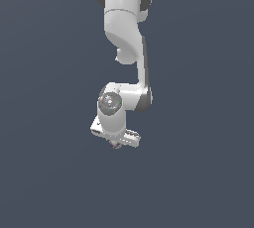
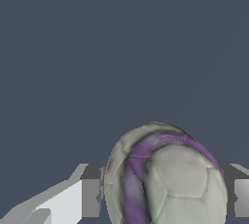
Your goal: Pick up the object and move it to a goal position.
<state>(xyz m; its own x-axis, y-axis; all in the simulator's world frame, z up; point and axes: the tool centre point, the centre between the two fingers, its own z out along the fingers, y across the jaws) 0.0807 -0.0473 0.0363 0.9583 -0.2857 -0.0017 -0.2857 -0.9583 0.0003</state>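
Backdrop (image 1: 44,172): flat slate blue-grey field, fills all of exterior view around everything else
Backdrop tone: uniform, no pattern, no seam or edge to be made out
Backdrop shading: faint lighter diagonal band toward exterior view's lower left, very subtle
Backdrop in wrist view (image 2: 121,43): same slate blue-grey, plain, takes up most of that picture
Floor vs wall: cannot tell, no horizon line or corner shows
Other items against backdrop: only the plain field shows in either view, apart from the task's things
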